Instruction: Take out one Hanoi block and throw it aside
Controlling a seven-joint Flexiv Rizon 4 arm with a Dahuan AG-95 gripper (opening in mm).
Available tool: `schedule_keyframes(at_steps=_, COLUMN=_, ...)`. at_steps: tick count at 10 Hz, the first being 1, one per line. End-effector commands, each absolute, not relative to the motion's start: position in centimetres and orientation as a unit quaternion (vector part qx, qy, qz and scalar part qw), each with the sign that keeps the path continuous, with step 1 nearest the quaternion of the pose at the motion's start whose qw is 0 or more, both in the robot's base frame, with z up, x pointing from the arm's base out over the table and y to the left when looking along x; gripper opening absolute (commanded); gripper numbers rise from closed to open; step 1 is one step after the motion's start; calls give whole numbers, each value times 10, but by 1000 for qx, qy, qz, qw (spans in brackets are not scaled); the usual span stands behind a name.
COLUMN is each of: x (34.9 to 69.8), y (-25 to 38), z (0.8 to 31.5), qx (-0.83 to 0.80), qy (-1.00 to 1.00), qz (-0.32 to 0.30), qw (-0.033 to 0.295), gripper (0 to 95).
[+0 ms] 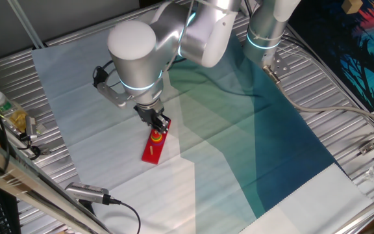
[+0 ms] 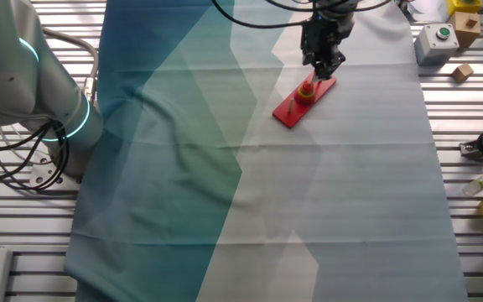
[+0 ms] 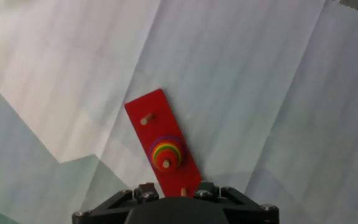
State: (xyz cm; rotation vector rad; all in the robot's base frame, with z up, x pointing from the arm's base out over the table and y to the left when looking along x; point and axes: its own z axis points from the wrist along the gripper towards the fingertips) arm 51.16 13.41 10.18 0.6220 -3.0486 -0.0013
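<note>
1. Hanoi block [image 3: 166,163]: the small red disc sits at the top of a coloured stack of rings [image 3: 166,152] on the middle peg of the red peg board [image 3: 160,140]. The peg tip shows in its centre.
2. The stack gets wider toward the bottom: red on top, then green, yellow, orange and a purple ring at the base, as the hand view shows.
3. The red peg board lies flat on the pale cloth [image 1: 96,130] that covers the counter [image 1: 5,65]. In the hand view one bare peg [image 3: 146,118] stands on the far part of the board, and another peg is at the near end, close to the black body of the hand.
4. The gripper [image 1: 156,125] hangs directly above the stack, very near to it. In the other fixed view the gripper [image 2: 320,67] is just over the stack.
5. The fingers stand partly open. They do not touch the block.
6. A grey box with a green button [image 2: 435,40] and small wooden blocks [image 2: 463,72] lie at the edge of the counter, well apart from the board.
</note>
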Motion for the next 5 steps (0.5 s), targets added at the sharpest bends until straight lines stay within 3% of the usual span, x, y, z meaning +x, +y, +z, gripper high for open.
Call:
schedule_keyframes(at_steps=1, x=511, y=134, z=97, qx=197, qy=-980, qz=1, qw=13, gripper=380)
schedule_keyframes(at_steps=5, x=509, y=135, z=87, qx=189, qy=-982, qz=1, qw=4, gripper=380)
